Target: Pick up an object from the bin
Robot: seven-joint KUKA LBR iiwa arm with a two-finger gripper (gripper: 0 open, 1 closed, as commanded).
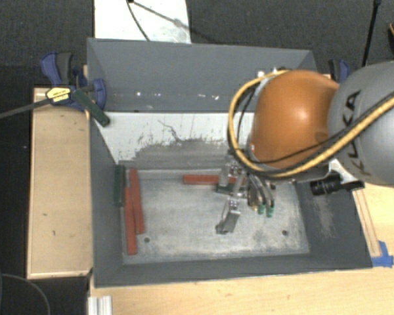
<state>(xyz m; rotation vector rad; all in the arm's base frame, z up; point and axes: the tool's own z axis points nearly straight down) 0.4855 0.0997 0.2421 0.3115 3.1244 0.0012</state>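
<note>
**Gripper down in the bin, nothing lifted yet**

The gripper [235,205] sits low over the floor of the bin [184,71], under the arm's orange cover and just to the right of a short red bar [199,180]. That bar lies flat on the floor. Its right end runs up to the gripper, though I cannot tell whether the two touch. Nor can I tell whether the gripper is wide or narrow, because the wrist hides it, and nothing can be seen held in it.

Well to the left of the short red bar, two long red bars [131,215] lie side by side, with a dark green bar [119,186] against their outer edge.

As I judge it, the approach is about done and the short red bar is the likeliest target. The closing on it and the lift out of the bin are both left to do
</note>
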